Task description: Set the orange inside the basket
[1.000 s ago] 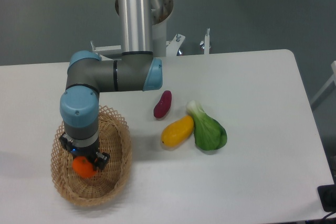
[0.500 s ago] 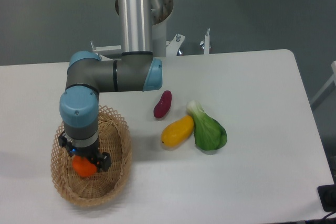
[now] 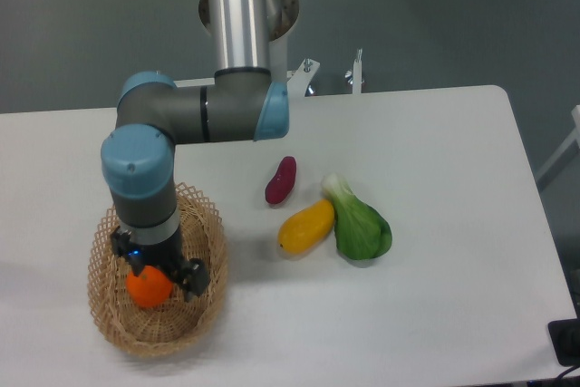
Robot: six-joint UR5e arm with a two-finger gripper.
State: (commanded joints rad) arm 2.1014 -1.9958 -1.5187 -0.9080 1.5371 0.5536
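Note:
The orange (image 3: 148,286) lies inside the oval wicker basket (image 3: 156,340) at the table's front left. My gripper (image 3: 157,265) points straight down into the basket, just over the orange. Its jaws stand apart on either side of the fruit, with a gap showing at the right finger (image 3: 194,277). The left finger is partly hidden by the wrist. The orange looks to rest on the basket floor.
A purple sweet potato (image 3: 281,180), a yellow-orange mango-shaped fruit (image 3: 306,227) and a green leafy vegetable (image 3: 359,224) lie together at the table's middle. The arm's base column (image 3: 241,15) stands at the back edge.
The jaws have spread apart from the orange, which they held before. The arm's elbow has shifted slightly right and the wrist has risen a little over the basket.

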